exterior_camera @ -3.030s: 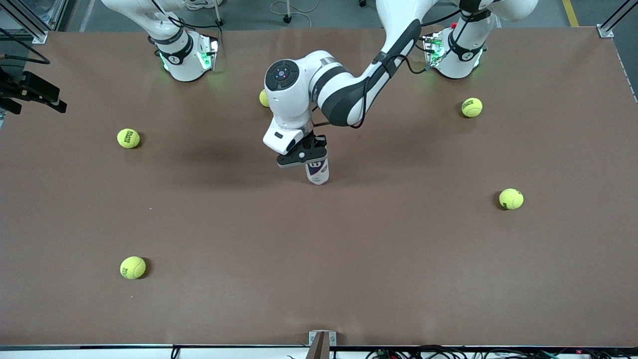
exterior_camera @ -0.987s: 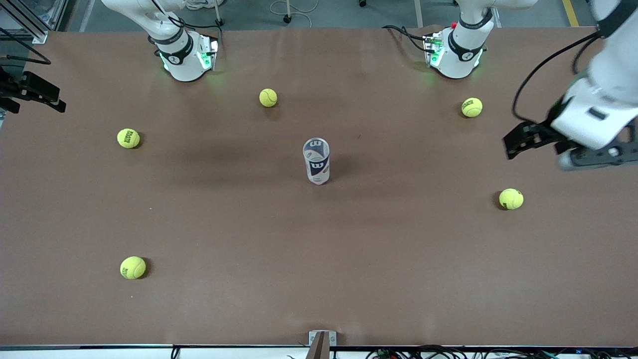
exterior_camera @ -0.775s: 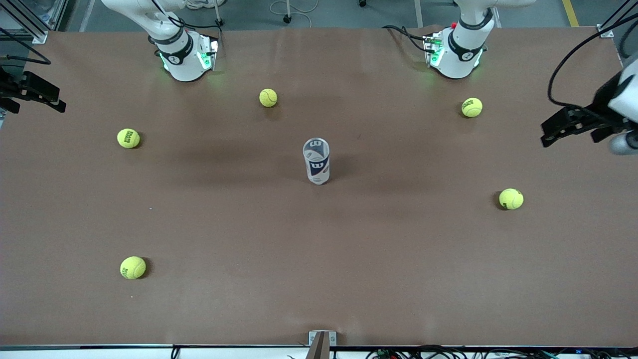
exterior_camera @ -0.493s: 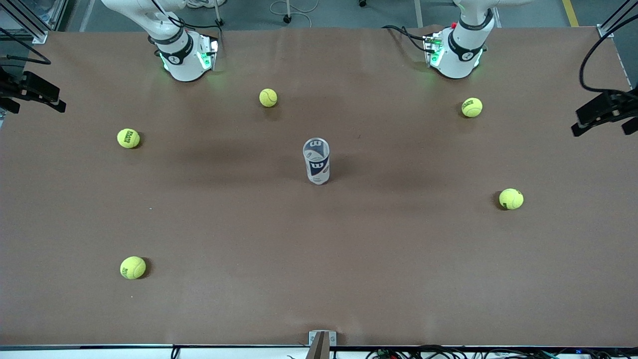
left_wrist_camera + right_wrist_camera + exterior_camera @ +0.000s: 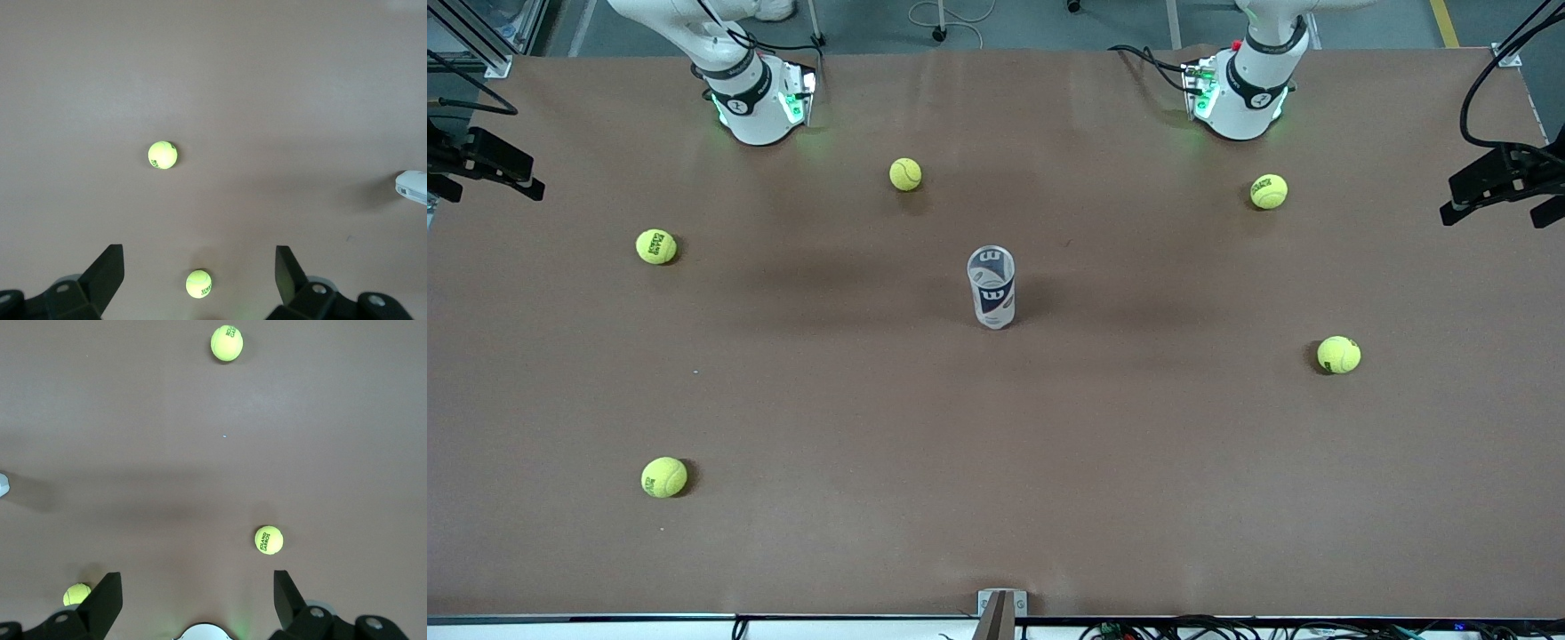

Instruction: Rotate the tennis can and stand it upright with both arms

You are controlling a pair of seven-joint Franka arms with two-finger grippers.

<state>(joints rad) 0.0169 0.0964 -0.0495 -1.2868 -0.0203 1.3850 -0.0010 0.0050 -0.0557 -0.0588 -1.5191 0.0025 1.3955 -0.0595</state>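
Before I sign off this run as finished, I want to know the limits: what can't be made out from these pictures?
- Tennis can: cut off by the frame edge in both wrist views, only a sliver shows; front view alone shows it upright.
- Left gripper: front view crops it at the edge, over the left arm's end of the table.
- Right gripper: the front view's edge cuts it off.
- Print on the tennis balls: too small to read on most.
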